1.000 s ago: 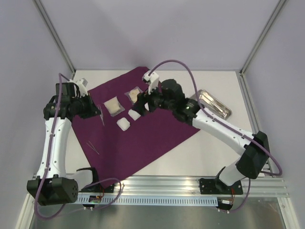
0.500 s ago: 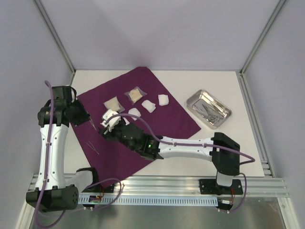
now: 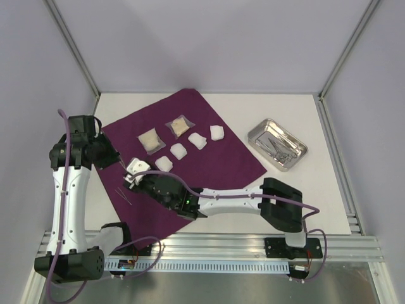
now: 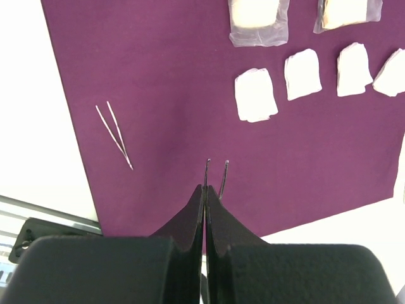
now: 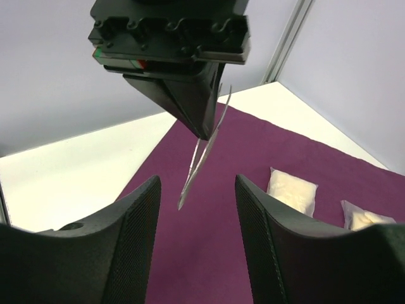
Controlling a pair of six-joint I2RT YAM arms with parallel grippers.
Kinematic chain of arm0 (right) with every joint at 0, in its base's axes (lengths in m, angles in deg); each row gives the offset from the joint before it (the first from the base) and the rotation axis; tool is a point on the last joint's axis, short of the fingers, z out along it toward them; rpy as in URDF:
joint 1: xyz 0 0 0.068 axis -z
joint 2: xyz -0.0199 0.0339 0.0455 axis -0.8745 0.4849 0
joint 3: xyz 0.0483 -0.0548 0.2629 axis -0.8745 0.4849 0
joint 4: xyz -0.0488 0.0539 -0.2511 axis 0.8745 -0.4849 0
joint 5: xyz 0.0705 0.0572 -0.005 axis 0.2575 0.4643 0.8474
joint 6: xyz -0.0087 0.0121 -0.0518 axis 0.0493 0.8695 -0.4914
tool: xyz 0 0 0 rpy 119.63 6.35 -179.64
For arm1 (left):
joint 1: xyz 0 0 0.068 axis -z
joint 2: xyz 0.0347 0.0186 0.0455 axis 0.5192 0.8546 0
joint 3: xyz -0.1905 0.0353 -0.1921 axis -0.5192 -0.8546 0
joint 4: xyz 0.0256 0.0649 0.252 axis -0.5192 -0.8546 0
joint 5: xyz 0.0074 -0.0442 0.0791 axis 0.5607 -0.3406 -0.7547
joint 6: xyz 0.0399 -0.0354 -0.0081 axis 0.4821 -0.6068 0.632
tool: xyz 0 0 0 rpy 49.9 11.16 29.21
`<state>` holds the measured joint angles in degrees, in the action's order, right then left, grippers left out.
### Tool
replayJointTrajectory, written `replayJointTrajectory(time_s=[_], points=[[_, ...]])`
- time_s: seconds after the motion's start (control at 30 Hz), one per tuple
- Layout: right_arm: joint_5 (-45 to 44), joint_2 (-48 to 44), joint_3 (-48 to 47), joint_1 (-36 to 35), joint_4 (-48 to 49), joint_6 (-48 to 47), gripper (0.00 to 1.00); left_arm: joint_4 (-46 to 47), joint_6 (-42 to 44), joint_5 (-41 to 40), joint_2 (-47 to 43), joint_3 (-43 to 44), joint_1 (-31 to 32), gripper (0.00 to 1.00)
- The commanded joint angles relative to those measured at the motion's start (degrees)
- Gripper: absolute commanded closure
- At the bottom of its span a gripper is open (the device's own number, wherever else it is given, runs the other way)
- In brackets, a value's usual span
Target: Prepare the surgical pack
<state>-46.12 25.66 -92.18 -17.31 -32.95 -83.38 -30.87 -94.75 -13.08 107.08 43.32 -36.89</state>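
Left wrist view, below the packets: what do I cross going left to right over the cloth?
Loose forceps → held forceps in the left gripper → first gauze pad → second gauze pad → third gauze pad → fourth gauze pad, at the right edge.

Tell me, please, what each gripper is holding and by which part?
The left gripper is shut on the thin steel forceps, pinched about mid-length, one end poking past its fingertips. The right gripper is open, holding nothing.

White arms (image 3: pixel 66 190), black joints (image 3: pixel 285 212), purple cables (image 3: pixel 62 123)
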Motion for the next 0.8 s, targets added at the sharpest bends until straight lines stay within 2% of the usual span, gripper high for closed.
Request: replayJointTrajectory(time_s=[0.0,0.37,0.57,0.7,0.77], points=[[-0.4,2.4,-3.1,-0.7,3.7,-0.7,0.47,0.8,-1.2,1.2,-0.6,0.5,0.0,1.0],[-5.6,9.5,-11.5,-0.5,-0.9,-3.0,0.5,0.8,-1.1,2.4,-0.8,-0.2,0.0,1.0],[-7.5,10.5,-13.0,-0.3,-1.9,-2.9,0.57,0.8,-1.2,2.6,-1.0,-0.8,-0.1,1.0],[-8.2,10.6,-13.3,0.0,-2.4,-2.8,0.69,0.7,-1.1,2.9,-1.3,-0.9,0.0,1.0],[-8.3,10.9,-13.9,0.2,-3.4,-2.6,0.69,0.6,-1.1,3.1,-1.2,-0.8,0.0,1.0]])
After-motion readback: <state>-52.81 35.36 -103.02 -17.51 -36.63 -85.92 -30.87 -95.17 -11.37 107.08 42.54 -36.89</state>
